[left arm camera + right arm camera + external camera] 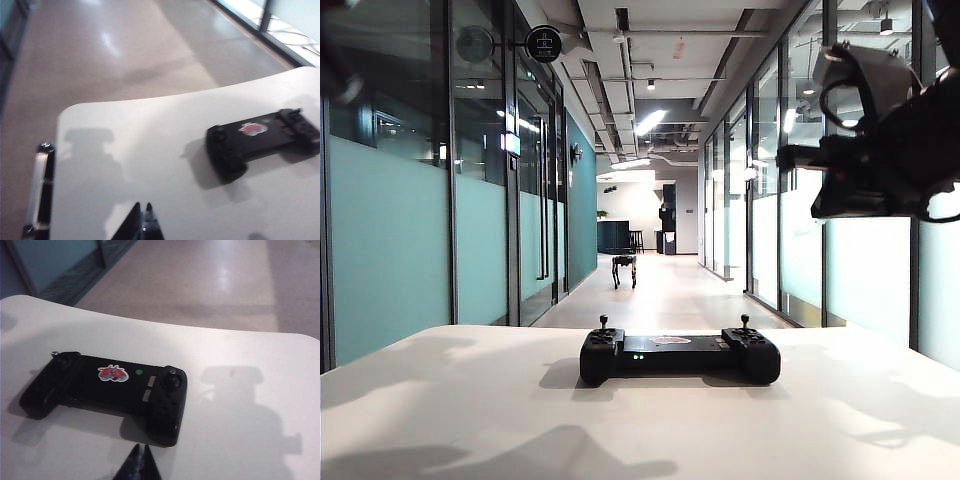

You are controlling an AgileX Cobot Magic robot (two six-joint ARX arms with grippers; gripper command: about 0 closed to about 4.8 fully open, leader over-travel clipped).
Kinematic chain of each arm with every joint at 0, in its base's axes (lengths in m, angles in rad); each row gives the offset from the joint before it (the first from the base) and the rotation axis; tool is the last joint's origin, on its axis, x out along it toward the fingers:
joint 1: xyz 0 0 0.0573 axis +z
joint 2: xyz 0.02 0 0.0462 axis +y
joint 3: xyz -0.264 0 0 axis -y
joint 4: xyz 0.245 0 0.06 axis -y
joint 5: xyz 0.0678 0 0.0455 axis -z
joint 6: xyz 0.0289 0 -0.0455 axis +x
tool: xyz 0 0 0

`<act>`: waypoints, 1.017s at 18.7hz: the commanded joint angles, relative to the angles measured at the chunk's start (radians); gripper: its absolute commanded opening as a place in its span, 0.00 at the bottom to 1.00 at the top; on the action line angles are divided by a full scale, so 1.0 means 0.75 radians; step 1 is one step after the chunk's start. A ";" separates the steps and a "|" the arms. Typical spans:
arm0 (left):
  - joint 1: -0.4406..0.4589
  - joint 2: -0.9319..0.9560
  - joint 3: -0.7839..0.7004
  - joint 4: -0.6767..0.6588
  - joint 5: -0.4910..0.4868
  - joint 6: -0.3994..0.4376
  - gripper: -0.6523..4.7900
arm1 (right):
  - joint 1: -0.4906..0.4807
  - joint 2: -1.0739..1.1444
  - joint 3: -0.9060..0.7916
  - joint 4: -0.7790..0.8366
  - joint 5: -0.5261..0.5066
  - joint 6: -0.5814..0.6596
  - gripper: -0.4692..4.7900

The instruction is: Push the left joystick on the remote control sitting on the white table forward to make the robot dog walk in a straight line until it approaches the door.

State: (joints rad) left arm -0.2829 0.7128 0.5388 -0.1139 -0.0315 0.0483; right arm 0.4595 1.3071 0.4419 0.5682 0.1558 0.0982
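both claws [141, 220] [138, 462] closed above remote control [680, 355].

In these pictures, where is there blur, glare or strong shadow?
Exterior view: bright windows leave the right gripper dark; the remote control is sharp. Left wrist view: softly blurred, floor glare. Right wrist view: arm shadow on the white table.

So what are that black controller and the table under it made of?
The controller looks like matte black plastic: dull moulded curves, little glare. The table looks like smooth white laminate or painted board with soft, faint reflections; which one, I can't tell.
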 commanded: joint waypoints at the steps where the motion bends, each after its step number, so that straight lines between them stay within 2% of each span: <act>1: -0.001 -0.158 -0.175 0.096 -0.070 -0.006 0.11 | 0.002 -0.016 0.000 -0.026 -0.062 -0.005 0.08; 8: -0.001 -0.529 -0.495 0.078 -0.168 -0.005 0.11 | 0.003 -0.099 -0.006 -0.100 -0.093 -0.051 0.08; 12: -0.001 -0.553 -0.501 -0.037 -0.162 -0.005 0.11 | 0.003 -0.154 -0.006 -0.147 -0.093 -0.076 0.08; 19: -0.001 -0.553 -0.501 -0.037 -0.163 -0.005 0.11 | 0.002 -0.249 -0.008 -0.298 -0.092 -0.112 0.08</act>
State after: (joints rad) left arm -0.2825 0.2977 0.1600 -0.1528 -0.1513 0.0479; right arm 0.4595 1.1336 0.4351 0.3679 0.0860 0.0231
